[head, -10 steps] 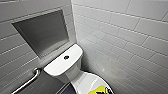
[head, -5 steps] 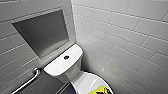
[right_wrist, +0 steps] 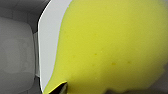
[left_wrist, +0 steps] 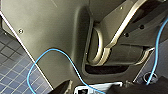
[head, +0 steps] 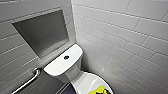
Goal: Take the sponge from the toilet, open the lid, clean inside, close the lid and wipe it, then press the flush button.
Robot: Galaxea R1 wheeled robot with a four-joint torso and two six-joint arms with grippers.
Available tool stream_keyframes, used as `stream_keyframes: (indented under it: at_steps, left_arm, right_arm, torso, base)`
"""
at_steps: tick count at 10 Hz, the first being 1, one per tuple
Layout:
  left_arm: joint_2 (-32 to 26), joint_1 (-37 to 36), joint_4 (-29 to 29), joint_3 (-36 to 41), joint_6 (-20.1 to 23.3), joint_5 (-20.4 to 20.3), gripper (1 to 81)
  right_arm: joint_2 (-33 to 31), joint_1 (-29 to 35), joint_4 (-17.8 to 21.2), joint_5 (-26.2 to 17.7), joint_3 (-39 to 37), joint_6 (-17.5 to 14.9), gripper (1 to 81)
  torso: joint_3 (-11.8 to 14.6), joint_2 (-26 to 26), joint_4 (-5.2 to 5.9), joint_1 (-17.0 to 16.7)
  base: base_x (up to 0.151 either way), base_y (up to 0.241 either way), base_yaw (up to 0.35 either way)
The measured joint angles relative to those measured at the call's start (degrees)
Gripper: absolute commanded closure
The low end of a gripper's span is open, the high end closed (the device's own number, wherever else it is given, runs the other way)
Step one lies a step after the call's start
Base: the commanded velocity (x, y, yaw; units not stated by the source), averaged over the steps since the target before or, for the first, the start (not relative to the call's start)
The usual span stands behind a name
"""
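Little has visibly moved since the earlier frames: the head view is framed as it was a second ago, and the sponge (head: 99, 90) sits at nearly the same spot on the bottom edge, right of centre. It lies over the lid (head: 83, 82), which appears to be down, its glossy white face running off the lower edge. Dark parts of the robot flank the sponge there, too small to read. In the right wrist view the sponge (right_wrist: 112, 45) looms very close to the camera, with the white lid (right_wrist: 48, 40) behind it and a dark tip of the right gripper (right_wrist: 61, 88) at its edge. Whether that gripper is clamped on the sponge or merely at it cannot be told. The left wrist view looks onto the robot's own dark housing, a blue cable (left_wrist: 50, 53) and blue floor tiles (left_wrist: 11, 62); the state of the left gripper cannot be told either. Behind the lid, at lower centre, stands the toilet (head: 71, 72), its flush button (head: 66, 57) unpressed and unattended. A steel grab rail (head: 27, 81) occupies the lower left, a grey wall recess (head: 42, 32) the upper left, and grey wall tiles (head: 125, 37) the right. Judgement: the slight movement points to activity at the lid, with flushing outstanding.
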Motion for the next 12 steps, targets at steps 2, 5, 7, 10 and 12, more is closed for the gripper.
stream_keyframes:
  at_steps: [2,5,7,10,12]
  left_arm:
    - [0.0,0.0,-0.1,0.0,0.0,0.0,1.0]
    - [-0.3,0.0,-0.4,0.0,0.0,0.0,1.0]
    - [-0.3,0.0,-0.4,0.0,0.0,0.0,1.0]
    - [-0.3,0.0,-0.4,0.0,0.0,0.0,1.0]
    - [-0.3,0.0,-0.4,0.0,0.0,0.0,1.0]
  right_arm:
    - [0.0,0.4,-0.1,-0.8,0.0,0.0,1.0]
    - [0.1,0.8,-0.5,-1.7,0.0,0.0,1.0]
    - [0.1,0.7,-0.9,-1.7,0.0,0.0,1.0]
    - [0.5,1.2,-1.6,-0.7,-0.2,-0.5,81.1]
    - [-0.1,1.2,-1.7,-0.7,0.3,-0.5,81.1]
  torso:
    - [0.0,0.0,0.0,0.0]
    - [0.0,0.0,0.0,0.0]
    - [0.0,0.0,0.0,0.0]
    - [0.0,0.0,0.0,0.0]
    - [0.0,0.0,0.0,0.0]
  base:
    - [0.0,0.0,0.0]
    - [0.0,0.0,0.0]
    - [0.0,0.0,0.0]
    - [0.0,0.0,0.0]
    - [0.0,0.0,0.0]
